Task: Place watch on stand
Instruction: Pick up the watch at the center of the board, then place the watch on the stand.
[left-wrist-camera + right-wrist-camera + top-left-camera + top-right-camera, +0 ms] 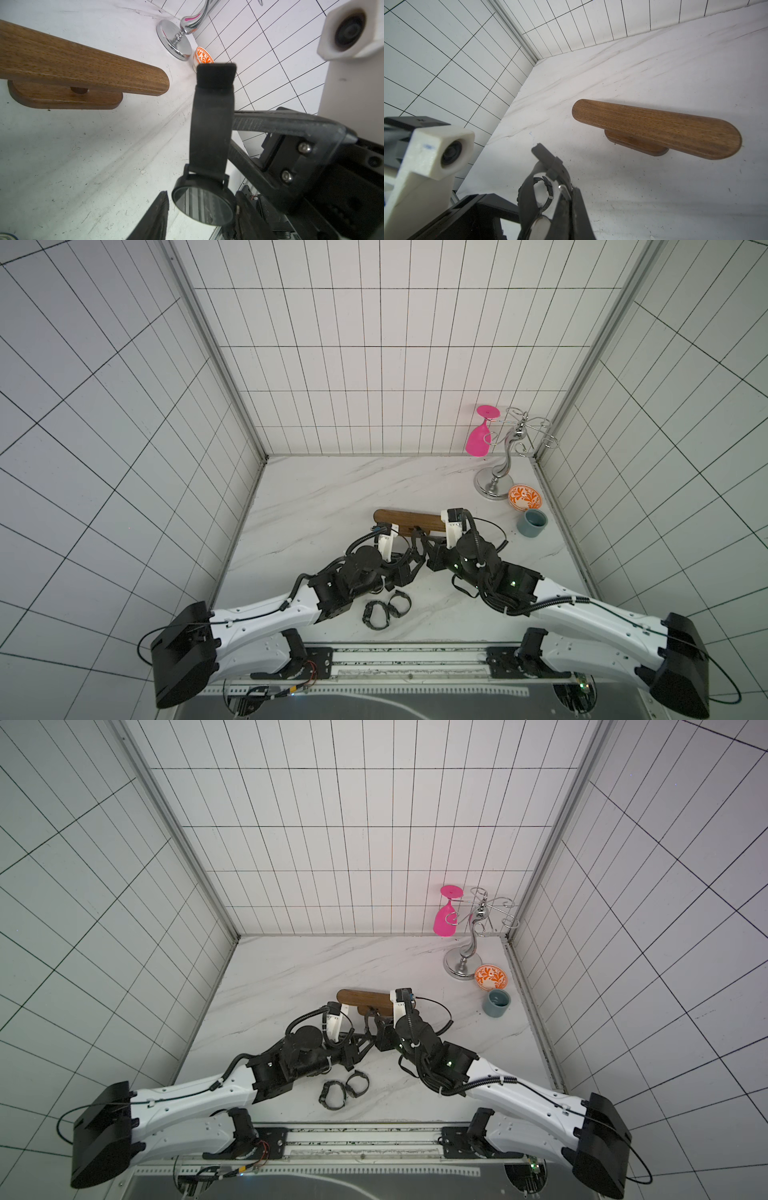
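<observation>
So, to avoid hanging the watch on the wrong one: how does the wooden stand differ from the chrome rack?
The wooden stand is a low, flat brown bar on a short base; the chrome rack is tall, curvy shiny wire on a round foot. The stand is bare; the rack carries an upturned pink glass. Both stand upright on the marble table.

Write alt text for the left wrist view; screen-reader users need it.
A black round-faced watch is pinched by its strap in the right tool, its face between the open fingers of the left tool. Beyond it the wooden stand is bare, with a chrome rack base and an orange-patterned bowl farther back.
</observation>
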Robot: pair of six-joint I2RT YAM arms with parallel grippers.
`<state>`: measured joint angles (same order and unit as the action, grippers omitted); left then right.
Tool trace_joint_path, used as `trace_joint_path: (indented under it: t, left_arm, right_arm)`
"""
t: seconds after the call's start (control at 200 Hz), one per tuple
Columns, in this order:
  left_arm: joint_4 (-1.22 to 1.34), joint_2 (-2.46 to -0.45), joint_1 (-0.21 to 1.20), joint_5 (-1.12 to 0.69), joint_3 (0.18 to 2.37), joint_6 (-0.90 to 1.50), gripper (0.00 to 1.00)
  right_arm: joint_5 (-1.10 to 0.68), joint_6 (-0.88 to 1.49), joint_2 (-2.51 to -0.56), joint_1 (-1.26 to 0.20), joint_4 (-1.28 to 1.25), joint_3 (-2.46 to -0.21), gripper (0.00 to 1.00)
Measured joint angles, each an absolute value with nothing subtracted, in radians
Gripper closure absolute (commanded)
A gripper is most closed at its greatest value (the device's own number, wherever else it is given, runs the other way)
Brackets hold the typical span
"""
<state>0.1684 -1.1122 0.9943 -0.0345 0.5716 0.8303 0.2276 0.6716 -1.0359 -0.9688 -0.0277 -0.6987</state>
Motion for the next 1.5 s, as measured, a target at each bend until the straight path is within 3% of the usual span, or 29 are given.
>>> trace_joint_path:
  t: [0.14, 0.3, 0.845, 1.004, 1.144, 1.499]
  left_arm:
    - [0.168, -1.11, 0.994, -0.034, 0.572, 0.824, 0.43]
    - [0.168, -1.105, 0.994, -0.035, 0.572, 0.822, 0.41]
    - [0.191, -1.067, 0.995, -0.022, 0.566, 0.819, 0.55]
    - [0.191, -1.067, 0.995, -0.024, 0.565, 0.812, 0.46]
    - [0.191, -1.069, 0.995, -0.024, 0.565, 0.811, 0.45]
    - [0.18, -1.081, 0.995, -0.022, 0.565, 0.804, 0.55]
  right_arm:
    - [0.221, 0.672, -1.036, -0.969, -0.029, -0.699, 1.0]
    - [0.21, 0.672, -1.036, -0.969, -0.036, -0.699, 1.0]
    - [0.175, 0.672, -1.036, -0.969, -0.057, -0.699, 1.0]
    - [0.176, 0.672, -1.036, -0.969, -0.057, -0.699, 1.0]
    - [0.175, 0.672, -1.036, -0.969, -0.057, -0.699, 1.0]
    - [0.176, 0.672, -1.036, -0.969, -0.057, -0.699, 1.0]
